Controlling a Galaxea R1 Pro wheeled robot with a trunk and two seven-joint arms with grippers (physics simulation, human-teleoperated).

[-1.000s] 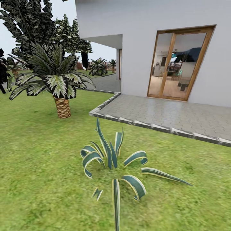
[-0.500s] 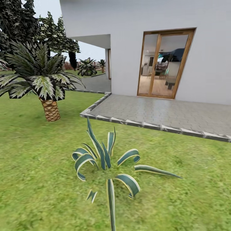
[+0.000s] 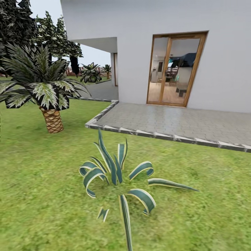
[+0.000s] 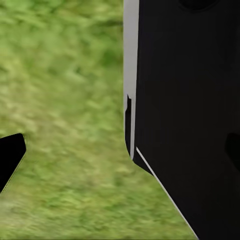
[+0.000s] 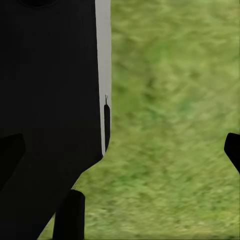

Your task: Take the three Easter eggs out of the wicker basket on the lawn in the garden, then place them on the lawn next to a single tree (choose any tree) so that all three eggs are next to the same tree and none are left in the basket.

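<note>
1. the head view looks over the lawn, a wide run of mottled green grass; a spiky striped agave-like plant stands in the grass in the near middle, leaves curling outward.
2. a short palm with a scaly trunk rises at the left; the task allows any tree, so it could serve as the target.
3. a white house fills the upper right, with a wood-framed glass door; a grey paved patio lies in front of it, edged by a stone kerb where it meets the grass.
4. dark leafy trees stand behind the palm at the far left; their trunks are hidden.
5. where the eggs and the wicker basket lie cannot be told from these frames; my judgement is that the robot is on its way or scanning the garden for them, and that no egg has been moved near a tree yet.
6. the left wrist view points at blurred grass, with a dark fingertip at one edge and the robot's black body panel alongside; the arm seems tucked at the side, which would suit driving.
7. the right wrist view shows much the same: grass, a dark fingertip at the edge, and a black panel.
8. how far either pair of jaws is parted i cannot tell; nothing shows between the visible tips, so both look empty.
</note>
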